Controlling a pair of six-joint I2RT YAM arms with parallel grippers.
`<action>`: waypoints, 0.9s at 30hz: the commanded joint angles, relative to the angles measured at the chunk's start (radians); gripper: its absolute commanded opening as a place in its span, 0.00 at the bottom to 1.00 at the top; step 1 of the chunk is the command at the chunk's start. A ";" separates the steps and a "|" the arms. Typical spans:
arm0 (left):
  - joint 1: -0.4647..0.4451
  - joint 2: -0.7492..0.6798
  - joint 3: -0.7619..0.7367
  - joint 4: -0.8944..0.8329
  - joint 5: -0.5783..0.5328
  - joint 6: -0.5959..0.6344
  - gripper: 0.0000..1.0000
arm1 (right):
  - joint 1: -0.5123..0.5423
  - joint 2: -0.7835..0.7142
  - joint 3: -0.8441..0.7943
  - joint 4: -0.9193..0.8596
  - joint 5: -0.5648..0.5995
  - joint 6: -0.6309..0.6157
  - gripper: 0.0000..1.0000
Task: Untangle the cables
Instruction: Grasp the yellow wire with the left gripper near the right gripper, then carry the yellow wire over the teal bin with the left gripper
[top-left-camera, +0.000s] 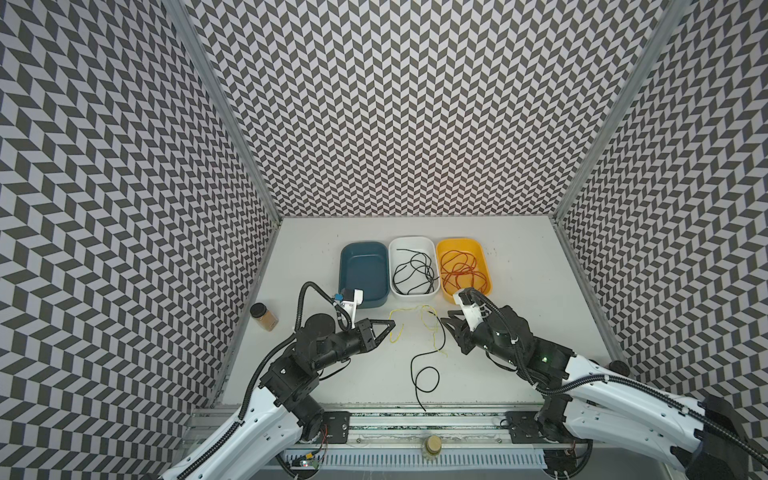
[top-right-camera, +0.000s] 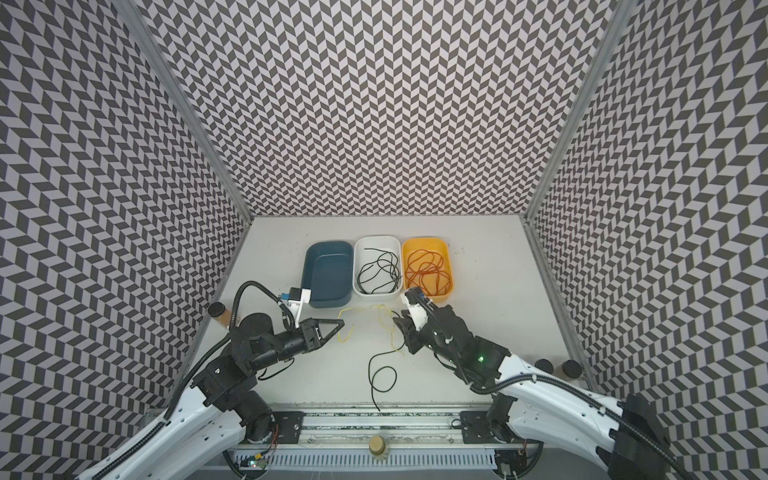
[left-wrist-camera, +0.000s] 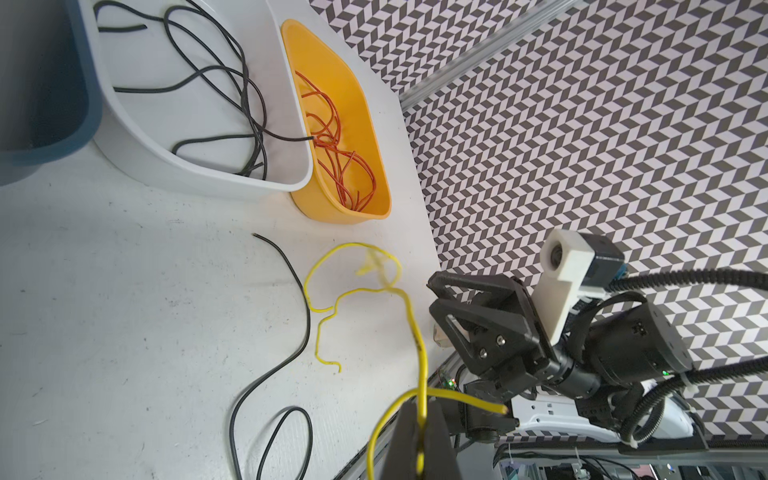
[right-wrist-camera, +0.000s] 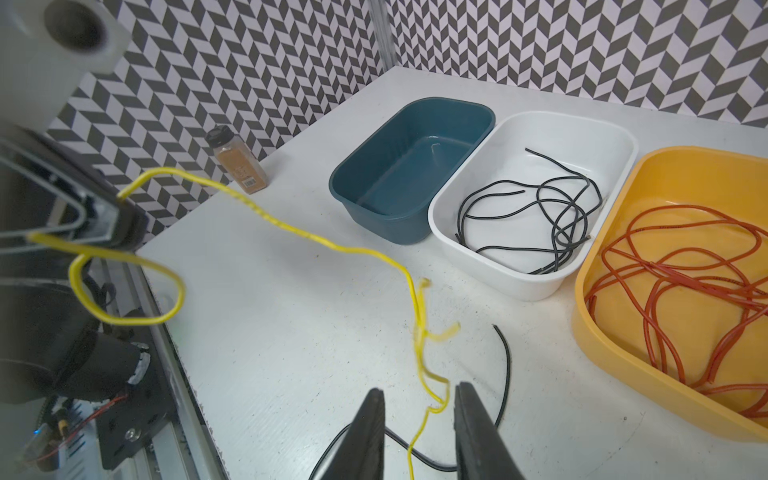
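Pinching yellow cable near its end, left gripper has fingers pressed together on it. Cable runs sideways over table toward right gripper. Right fingers spread, cable hanging between, no grip. Loose black cable crosses yellow one, long axis toward front edge, one loop. Other black cable coiled in white tray, orange-red cable in yellow tray.

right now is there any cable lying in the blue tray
No, the blue tray shows only a bare floor in the right wrist view, with no cable inside it.
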 joint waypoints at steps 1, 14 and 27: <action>0.007 0.004 0.052 -0.022 -0.036 -0.042 0.00 | -0.002 -0.004 -0.018 0.074 -0.049 0.008 0.41; 0.066 0.028 0.249 -0.335 -0.217 0.096 0.00 | -0.012 0.028 -0.057 0.092 0.015 0.030 0.51; 0.309 0.345 0.455 -0.419 -0.346 0.384 0.00 | -0.017 0.016 -0.122 0.151 0.016 0.056 0.65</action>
